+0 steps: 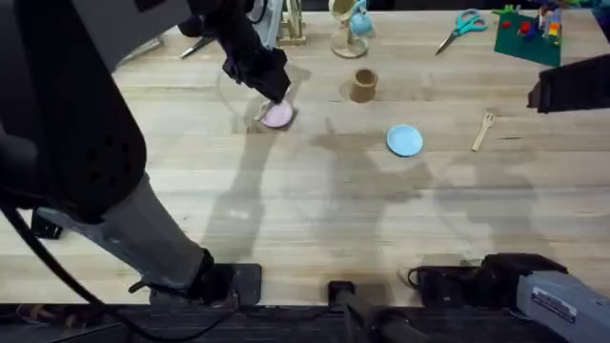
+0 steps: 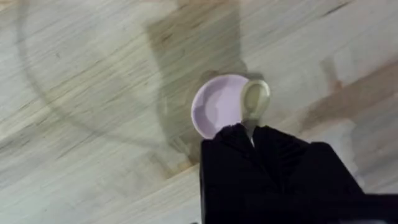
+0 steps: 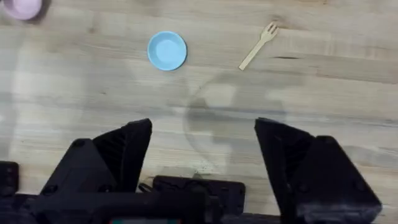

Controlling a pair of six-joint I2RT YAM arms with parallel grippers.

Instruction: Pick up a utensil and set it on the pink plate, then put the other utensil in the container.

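Left end effector [image 2: 252, 138] grips the utensil [image 2: 255, 99] — its bowl over the pink plate [image 2: 214, 106].

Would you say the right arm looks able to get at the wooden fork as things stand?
Probably yes. The wooden fork lies flat on bare table on the right arm's side, apart from the light blue plate, and the right tool is open and holds nothing, with nothing between them.

The left arm reaches far forward over the table, and its gripper [image 2: 252, 138] points down with the black fingers closed together. The right gripper [image 3: 202, 155] hangs above the table with its fingers spread wide apart.
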